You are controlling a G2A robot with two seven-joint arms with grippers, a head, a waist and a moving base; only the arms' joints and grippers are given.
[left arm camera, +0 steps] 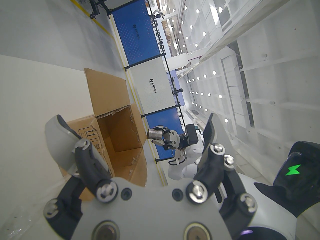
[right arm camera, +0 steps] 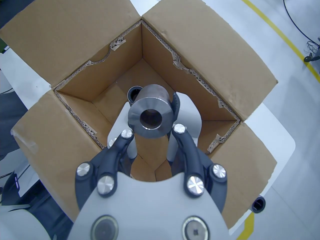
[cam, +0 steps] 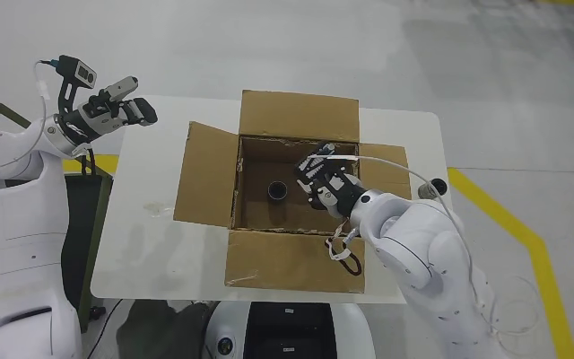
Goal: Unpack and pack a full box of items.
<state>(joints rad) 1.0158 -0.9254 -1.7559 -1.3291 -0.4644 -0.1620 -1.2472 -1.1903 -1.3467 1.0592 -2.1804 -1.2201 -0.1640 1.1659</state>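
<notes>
Your right fingers (right arm camera: 176, 104) are closed on a steel sleeve (right arm camera: 155, 96), held over the open box (cam: 300, 115), probably to clear its flaps. A second sleeve (cam: 278, 190) stands on the box floor. Your left fingers (left arm camera: 57, 141) are spread and empty, at the worktop (cam: 143, 233) edge, out of the way.

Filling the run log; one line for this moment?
right gripper: shut on metal cylinder over open box | left gripper: open, empty | second cylinder: on box floor
</notes>
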